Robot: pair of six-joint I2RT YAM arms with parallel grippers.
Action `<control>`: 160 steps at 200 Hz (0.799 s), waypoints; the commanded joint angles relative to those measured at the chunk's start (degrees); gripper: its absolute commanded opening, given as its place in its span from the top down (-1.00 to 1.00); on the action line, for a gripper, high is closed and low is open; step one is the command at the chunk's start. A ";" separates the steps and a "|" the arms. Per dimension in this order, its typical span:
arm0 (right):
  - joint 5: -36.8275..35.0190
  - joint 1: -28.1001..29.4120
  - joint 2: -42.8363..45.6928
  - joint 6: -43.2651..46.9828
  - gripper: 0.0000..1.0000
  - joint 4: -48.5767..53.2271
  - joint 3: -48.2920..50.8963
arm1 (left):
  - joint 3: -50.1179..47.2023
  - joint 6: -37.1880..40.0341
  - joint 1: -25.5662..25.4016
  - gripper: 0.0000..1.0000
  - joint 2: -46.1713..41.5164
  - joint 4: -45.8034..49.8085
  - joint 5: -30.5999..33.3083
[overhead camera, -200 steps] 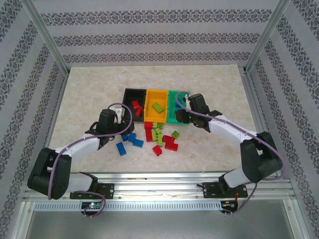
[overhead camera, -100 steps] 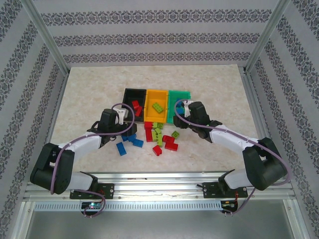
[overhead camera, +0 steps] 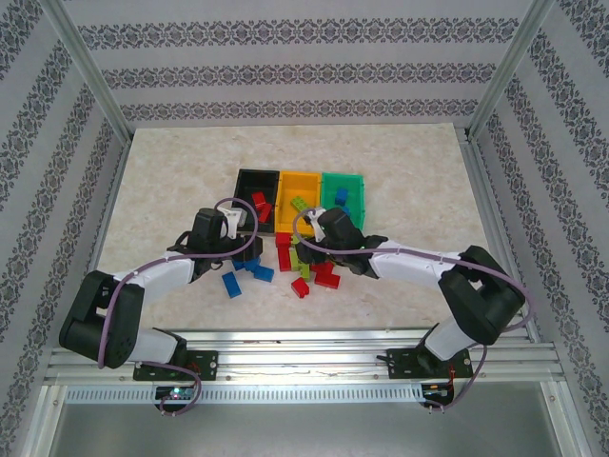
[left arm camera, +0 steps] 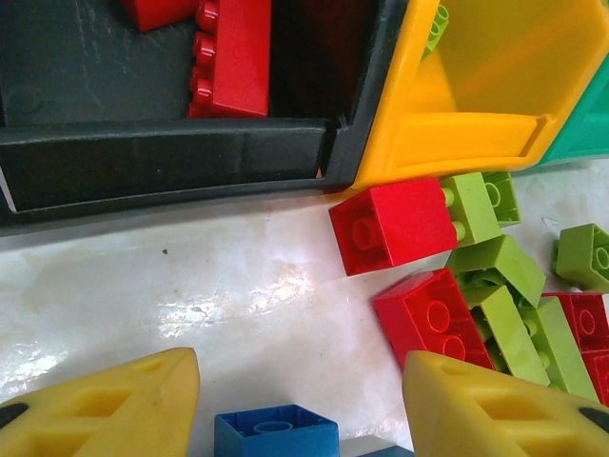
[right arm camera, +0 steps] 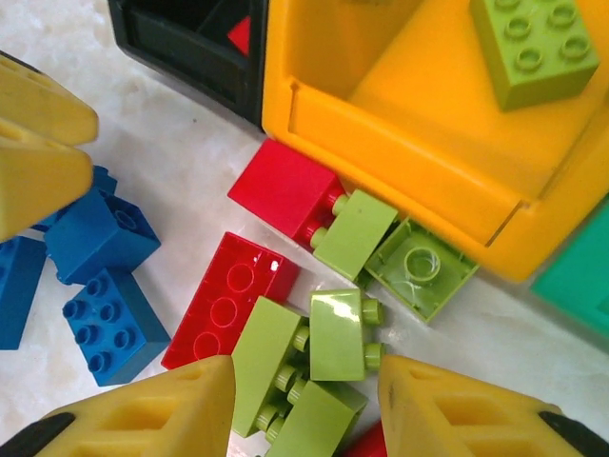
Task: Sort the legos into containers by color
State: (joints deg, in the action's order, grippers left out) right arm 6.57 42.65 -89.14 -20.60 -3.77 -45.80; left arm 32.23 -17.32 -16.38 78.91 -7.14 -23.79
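Lime-green studded plastic bricks (right arm camera: pixel 338 328) are framed between the right gripper's (right arm camera: pixel 304 367) released jaws, beside the orange-yellow plastic bin (right arm camera: pixel 400 162).

We see three bins in a row on the table (overhead camera: pixel 171 190): black bin (overhead camera: pixel 245 183), yellow bin (overhead camera: pixel 314 180), green bin (overhead camera: pixel 355 181). Red bricks (overhead camera: pixel 259 204) lie in the black, a lime brick (overhead camera: pixel 300 204) in the yellow, a blue brick (overhead camera: pixel 340 197) in the green. Loose legos (overhead camera: pixel 285 262) lie just before them, the left gripper (overhead camera: pixel 247 250) by the blue ones, the right gripper (overhead camera: pixel 309 246) over lime and red.

3 bins (overhead camera: pixel 301 173) side by side, legos (overhead camera: pixel 301 288) in front
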 commanded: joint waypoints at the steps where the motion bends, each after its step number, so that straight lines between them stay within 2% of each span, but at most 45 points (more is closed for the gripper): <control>1: -1.43 1.59 -1.16 -4.09 0.13 3.16 0.15 | 0.78 0.54 0.48 -0.17 -0.69 -2.19 -1.11; 92: -6.17 5.32 -3.14 -9.14 0.14 9.62 -0.08 | 0.79 0.63 0.48 -0.17 -3.17 -0.81 -1.52; 109: -5.00 5.87 -5.09 -9.59 0.15 10.82 -1.82 | 0.31 0.33 0.55 -0.17 -4.59 -0.94 -1.11; 160: -7.94 8.38 -9.73 -9.75 0.08 14.93 -6.93 | -0.12 -0.26 0.52 -0.18 -6.62 -0.61 -1.26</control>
State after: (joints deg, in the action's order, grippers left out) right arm 0.38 50.09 -96.05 -29.06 5.85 -51.07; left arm 32.23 -17.34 -16.38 73.76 -7.16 -23.99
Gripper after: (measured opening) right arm 0.454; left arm 0.586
